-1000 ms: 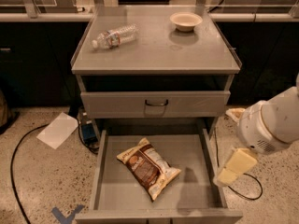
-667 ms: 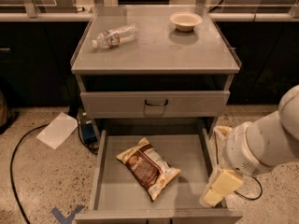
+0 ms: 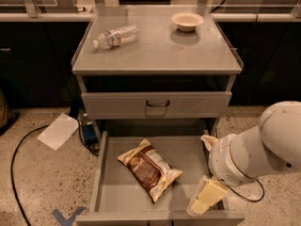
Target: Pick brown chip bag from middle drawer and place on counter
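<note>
The brown chip bag (image 3: 149,168) lies flat and slanted on the floor of the open middle drawer (image 3: 101,173), left of centre. My gripper (image 3: 205,199) hangs low over the drawer's front right corner, to the right of the bag and apart from it. The white arm (image 3: 263,149) comes in from the right. The counter (image 3: 155,51) is the grey top of the cabinet above.
A clear water bottle (image 3: 115,36) lies on the counter at the left and a cream bowl (image 3: 187,20) stands at the back right. A shut drawer front with a dark handle (image 3: 157,104) sits above the open drawer. A white sheet (image 3: 59,130) and a black cable (image 3: 19,145) lie on the floor at the left.
My arm and gripper have moved left and down, from beside the drawer's right wall to over its front right corner. The bag has not moved.
</note>
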Controlling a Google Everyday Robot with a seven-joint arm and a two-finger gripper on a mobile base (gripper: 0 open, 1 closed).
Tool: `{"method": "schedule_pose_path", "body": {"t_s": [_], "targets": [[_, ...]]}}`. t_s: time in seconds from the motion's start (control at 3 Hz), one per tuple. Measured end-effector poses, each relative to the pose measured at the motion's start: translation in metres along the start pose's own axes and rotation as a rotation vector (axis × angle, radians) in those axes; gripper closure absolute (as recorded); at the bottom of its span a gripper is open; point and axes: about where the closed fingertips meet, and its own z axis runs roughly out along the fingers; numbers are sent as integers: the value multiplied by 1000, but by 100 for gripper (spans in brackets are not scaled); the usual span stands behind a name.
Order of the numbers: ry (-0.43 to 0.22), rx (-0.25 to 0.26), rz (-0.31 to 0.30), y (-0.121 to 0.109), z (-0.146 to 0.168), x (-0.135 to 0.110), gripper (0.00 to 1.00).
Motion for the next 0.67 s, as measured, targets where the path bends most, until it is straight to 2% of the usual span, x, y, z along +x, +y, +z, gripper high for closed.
{"method": "schedule_pose_path", "body": {"t_s": [0.33, 0.67], "targets": [[-22, 23, 3, -8, 23, 0, 0], [-58, 35, -17, -28, 63, -8, 0]]}}
